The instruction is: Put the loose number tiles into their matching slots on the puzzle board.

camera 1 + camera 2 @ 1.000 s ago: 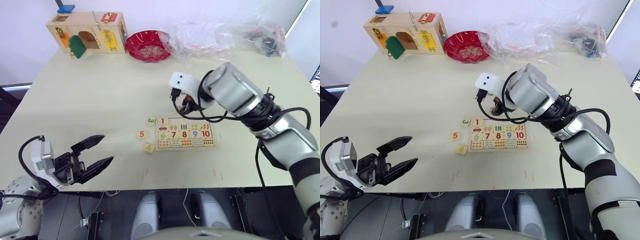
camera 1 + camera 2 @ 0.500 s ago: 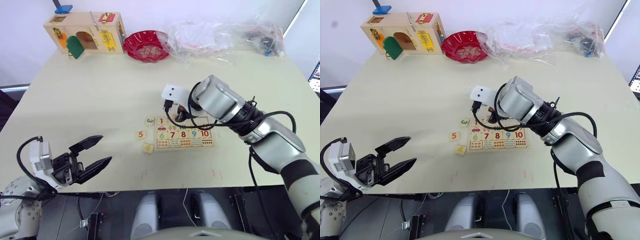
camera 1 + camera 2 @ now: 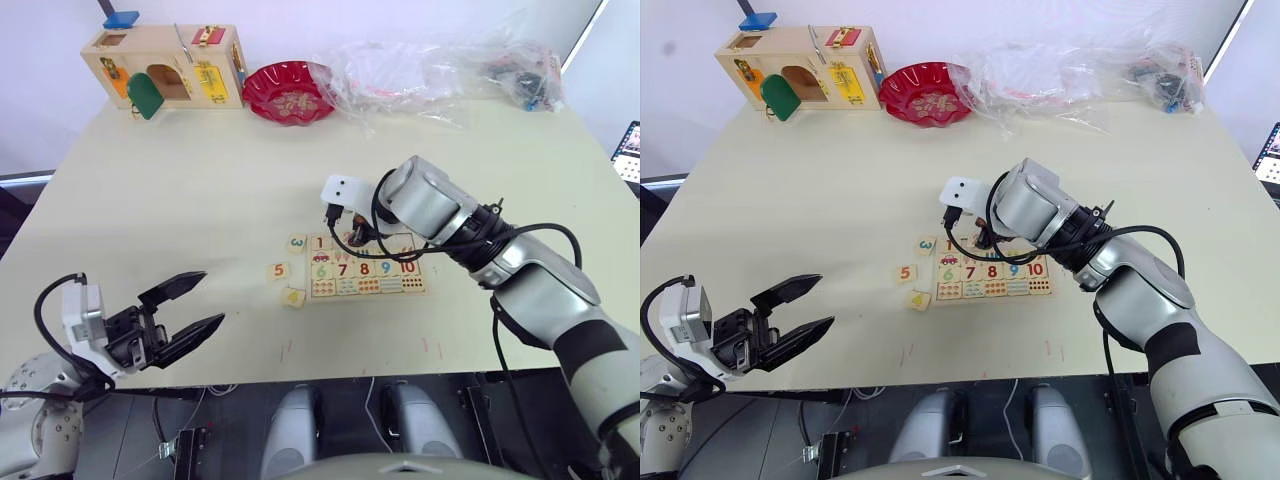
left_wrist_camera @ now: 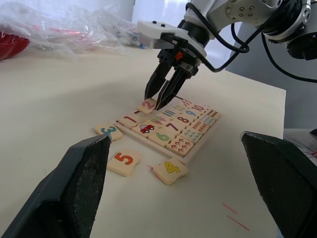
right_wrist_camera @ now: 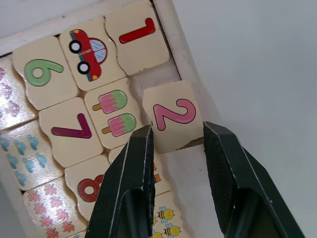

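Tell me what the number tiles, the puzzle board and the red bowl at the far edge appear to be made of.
The number tiles, such as the 2 tile, look like pale varnished wood with printed digits; a chipped edge shows. The puzzle board looks like the same light wood, with a raised rim. The red bowl seems glossy plastic or glass, judging by its shine and scalloped rim; which one is unclear.
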You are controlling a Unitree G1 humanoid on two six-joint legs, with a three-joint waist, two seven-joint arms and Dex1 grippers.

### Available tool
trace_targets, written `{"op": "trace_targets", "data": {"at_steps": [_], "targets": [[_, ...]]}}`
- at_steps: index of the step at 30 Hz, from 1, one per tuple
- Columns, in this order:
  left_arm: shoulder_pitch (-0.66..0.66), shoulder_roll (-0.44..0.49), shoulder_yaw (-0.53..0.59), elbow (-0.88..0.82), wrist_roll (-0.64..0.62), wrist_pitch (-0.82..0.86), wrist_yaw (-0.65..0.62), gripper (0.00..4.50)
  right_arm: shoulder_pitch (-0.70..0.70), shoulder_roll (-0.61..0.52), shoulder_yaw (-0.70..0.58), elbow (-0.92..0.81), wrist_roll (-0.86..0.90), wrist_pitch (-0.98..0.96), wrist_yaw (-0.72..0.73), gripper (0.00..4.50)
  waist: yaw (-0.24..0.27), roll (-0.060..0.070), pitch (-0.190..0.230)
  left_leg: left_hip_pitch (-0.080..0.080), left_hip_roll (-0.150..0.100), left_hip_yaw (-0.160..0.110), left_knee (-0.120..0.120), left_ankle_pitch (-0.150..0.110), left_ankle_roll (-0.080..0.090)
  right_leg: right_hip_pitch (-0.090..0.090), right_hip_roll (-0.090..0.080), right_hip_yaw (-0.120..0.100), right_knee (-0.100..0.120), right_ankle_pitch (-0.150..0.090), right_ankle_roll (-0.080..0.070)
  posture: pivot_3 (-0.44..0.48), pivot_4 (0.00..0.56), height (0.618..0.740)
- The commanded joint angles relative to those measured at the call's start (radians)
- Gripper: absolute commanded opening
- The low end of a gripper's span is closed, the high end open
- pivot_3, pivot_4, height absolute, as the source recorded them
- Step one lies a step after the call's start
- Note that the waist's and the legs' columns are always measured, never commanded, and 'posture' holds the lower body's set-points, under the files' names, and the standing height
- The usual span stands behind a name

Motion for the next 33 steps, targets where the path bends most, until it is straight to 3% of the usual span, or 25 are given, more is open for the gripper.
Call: {"op": "trace_targets", "data": {"at_steps": [1,33], "targets": [[0.008,0.000,0.025,-0.015,-0.010,-0.014,0.003,4.50,-0.017,0.011,-0.019,-0.006,-0.010,-0.020,-0.001,0.88,0.000,0.000,0.000,0.000,0.000,0.000,0.000,0.000,0.000,0.000,0.000,0.000,0.000,0.000,0.000,0.000,0.150,0.740],[0.019,0.000,0.031,-0.013,-0.010,-0.022,0.004,4.50,-0.004,0.026,-0.009,-0.005,-0.038,-0.066,0.033,0.88,0.000,0.000,0.000,0.000,0.000,0.000,0.000,0.000,0.000,0.000,0.000,0.000,0.000,0.000,0.000,0.000,0.150,0.740]]}}
